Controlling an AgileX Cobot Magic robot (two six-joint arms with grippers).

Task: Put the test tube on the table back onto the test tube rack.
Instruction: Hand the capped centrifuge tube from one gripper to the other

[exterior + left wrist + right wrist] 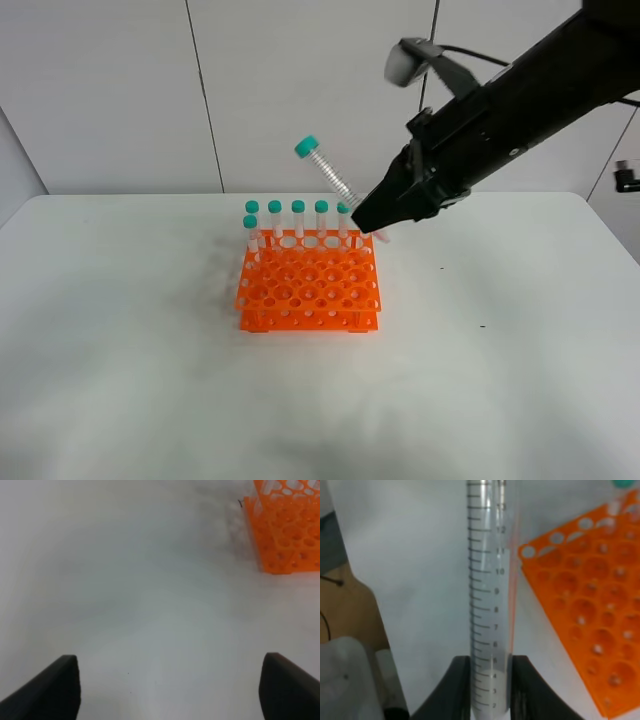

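The test tube is in the air, tilted, with its teal cap pointing up and to the left. It hangs over the back right corner of the orange test tube rack. My right gripper is shut on the tube's lower end. In the right wrist view the graduated tube stands between the black fingers, with the rack beside it. My left gripper is open over the bare white table, and the rack's corner lies ahead of it. The exterior view does not show the left arm.
Several teal-capped tubes stand upright in the rack's back row, with one more a row nearer at the left end. The other holes are empty. The white table spreads wide around the rack. A wall stands behind.
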